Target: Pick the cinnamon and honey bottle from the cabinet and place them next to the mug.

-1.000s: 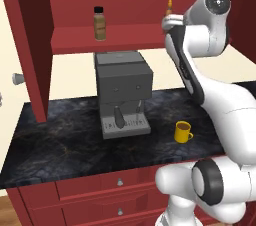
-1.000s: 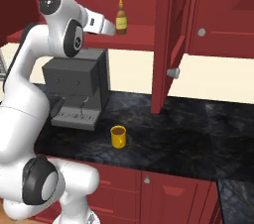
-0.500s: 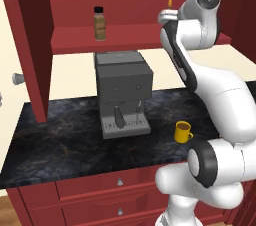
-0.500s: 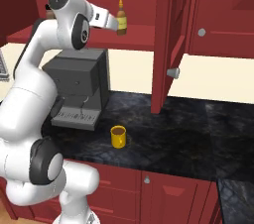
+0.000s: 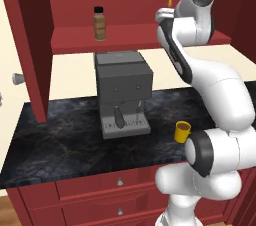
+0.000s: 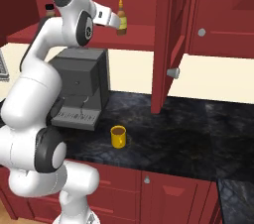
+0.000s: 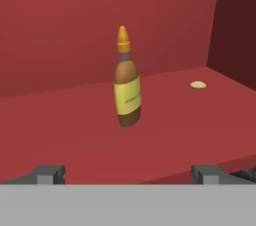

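Reaching up into the cabinet [image 5: 30, 45], the gripper [image 7: 127, 172] is hanging with its fingers spread wide and holding nothing, lined up on the honey bottle [image 7: 127, 82], which is standing upright on the shelf just ahead of the tips — so by my reading the first pick is only being approached. The cinnamon [image 5: 100, 23] is sitting untouched further along the same shelf, well apart from the honey bottle. The mug [image 6: 118, 136] is waiting alone on the dark counter beside the coffee machine [image 6: 82, 86] — both grasps and both placements are looking still to be done.
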Tool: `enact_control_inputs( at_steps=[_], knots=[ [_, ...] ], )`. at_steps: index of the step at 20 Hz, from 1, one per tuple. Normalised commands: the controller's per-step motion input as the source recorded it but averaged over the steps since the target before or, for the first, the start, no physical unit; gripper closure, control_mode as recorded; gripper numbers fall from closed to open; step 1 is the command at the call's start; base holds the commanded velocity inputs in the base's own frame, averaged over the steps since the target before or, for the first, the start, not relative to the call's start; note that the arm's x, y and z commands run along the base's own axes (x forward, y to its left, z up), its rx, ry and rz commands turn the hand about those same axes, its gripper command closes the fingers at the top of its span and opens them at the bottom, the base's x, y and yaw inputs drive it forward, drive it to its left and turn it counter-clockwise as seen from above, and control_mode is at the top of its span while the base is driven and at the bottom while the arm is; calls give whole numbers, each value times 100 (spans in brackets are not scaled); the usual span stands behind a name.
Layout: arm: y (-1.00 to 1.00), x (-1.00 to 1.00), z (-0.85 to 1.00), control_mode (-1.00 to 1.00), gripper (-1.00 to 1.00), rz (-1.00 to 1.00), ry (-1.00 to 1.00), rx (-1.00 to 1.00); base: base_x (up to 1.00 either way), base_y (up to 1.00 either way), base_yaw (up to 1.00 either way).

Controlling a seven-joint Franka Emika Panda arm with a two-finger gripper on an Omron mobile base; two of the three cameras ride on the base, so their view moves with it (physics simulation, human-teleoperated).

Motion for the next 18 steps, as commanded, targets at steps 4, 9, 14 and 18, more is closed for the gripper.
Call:
enact_control_inputs(
  at_steps=[4,9,14,18],
  knots=[
    [0,19,-11,-100,-100,0,0,0,0,0,0],
    [0,10,-20,-100,-100,0,5,0,0,0,0],
    [0,28,-2,-100,-100,0,1,0,0,0,0],
    [0,47,0,-100,-100,0,0,0,0,0,0]
  ],
)
